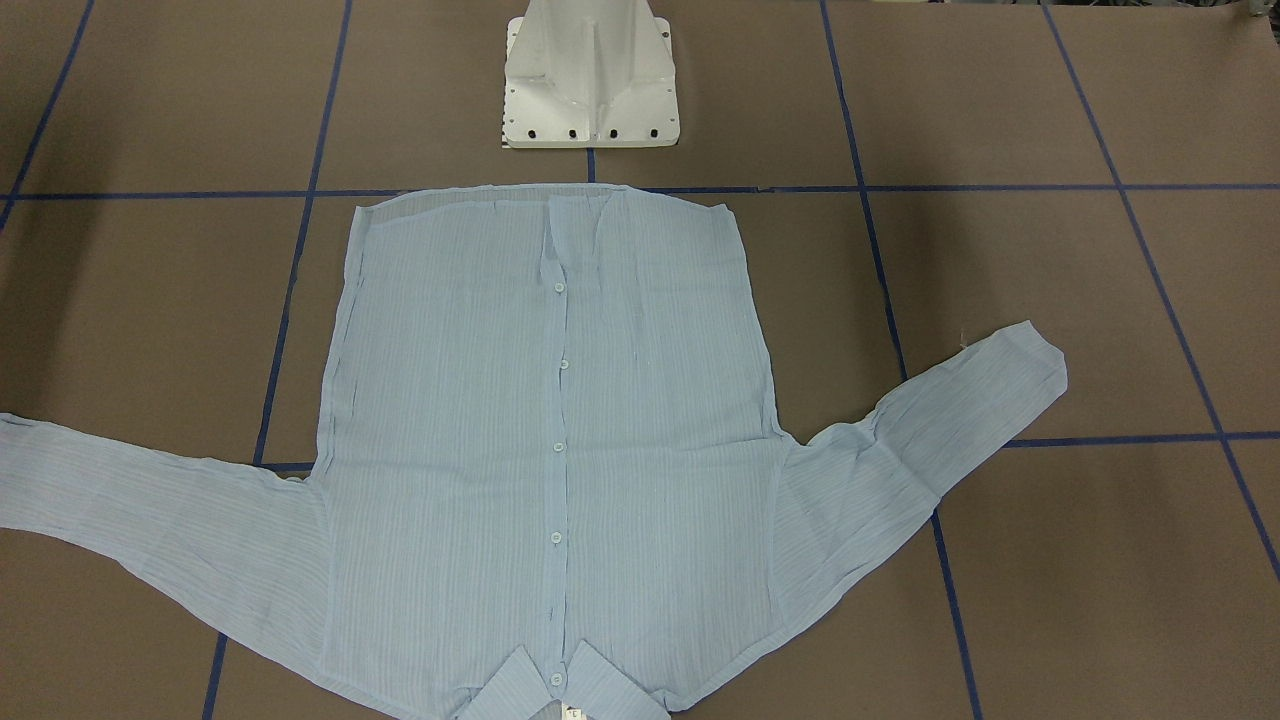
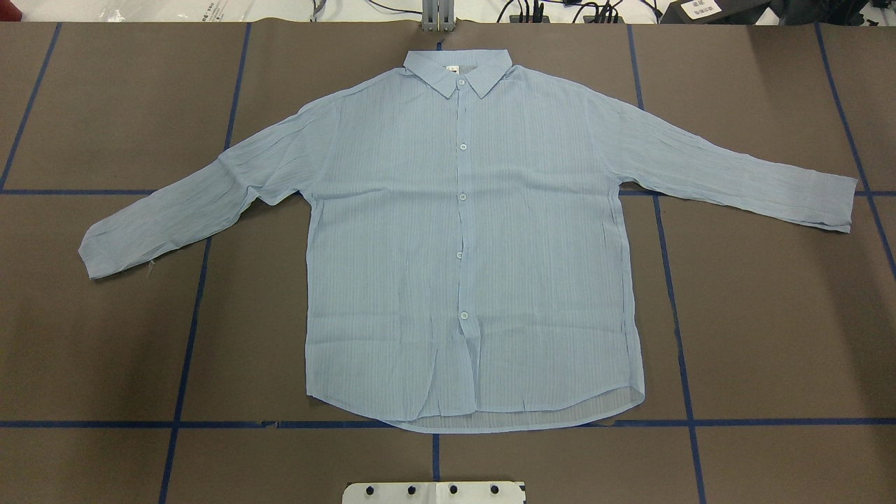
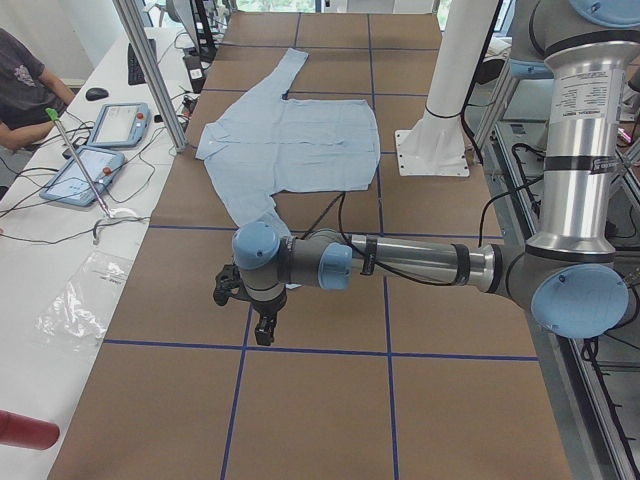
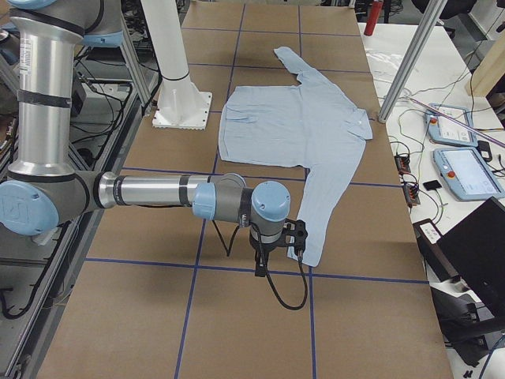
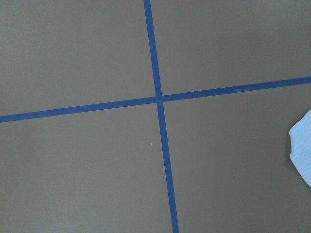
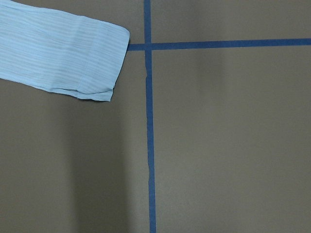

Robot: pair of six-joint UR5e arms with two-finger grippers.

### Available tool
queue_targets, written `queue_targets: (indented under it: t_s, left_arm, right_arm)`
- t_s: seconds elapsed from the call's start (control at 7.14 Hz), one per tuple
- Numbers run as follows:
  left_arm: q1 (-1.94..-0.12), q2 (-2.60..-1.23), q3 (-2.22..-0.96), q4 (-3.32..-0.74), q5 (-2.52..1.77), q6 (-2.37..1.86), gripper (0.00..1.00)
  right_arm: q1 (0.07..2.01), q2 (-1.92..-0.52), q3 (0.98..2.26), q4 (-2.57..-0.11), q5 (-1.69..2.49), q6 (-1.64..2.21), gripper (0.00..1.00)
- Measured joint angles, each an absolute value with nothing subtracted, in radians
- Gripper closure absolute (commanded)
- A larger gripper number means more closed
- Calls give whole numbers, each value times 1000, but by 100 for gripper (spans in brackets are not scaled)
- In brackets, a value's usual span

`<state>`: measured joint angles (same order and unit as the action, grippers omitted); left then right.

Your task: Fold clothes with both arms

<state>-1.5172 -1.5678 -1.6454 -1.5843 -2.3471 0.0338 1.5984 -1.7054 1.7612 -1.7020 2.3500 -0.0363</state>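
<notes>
Nearest the overhead camera, the white pedestal base (image 2: 434, 492) sits just short of the shirt's hem. Furthest left, the left end effector (image 3: 228, 288) hovers over the table (image 2: 770, 315) near the left cuff (image 2: 105, 252); whether it is open or closed cannot be told. The shirt (image 2: 462, 245) lies centred and flat, buttons up, collar far, sleeves spread, likely so each arm gets one sleeve. Beyond the right cuff (image 2: 833, 203) hangs the right end effector (image 4: 296, 241), its state equally unclear. No fold is made yet.
</notes>
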Motion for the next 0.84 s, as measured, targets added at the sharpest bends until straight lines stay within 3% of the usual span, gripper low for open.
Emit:
queue_targets:
  t_s: [0.84]
  left_arm:
    - [-1514, -1596, -1665, -1585, -2343, 38, 0]
  right_arm:
    - [1597, -1679, 1769, -1694, 2351, -39, 0]
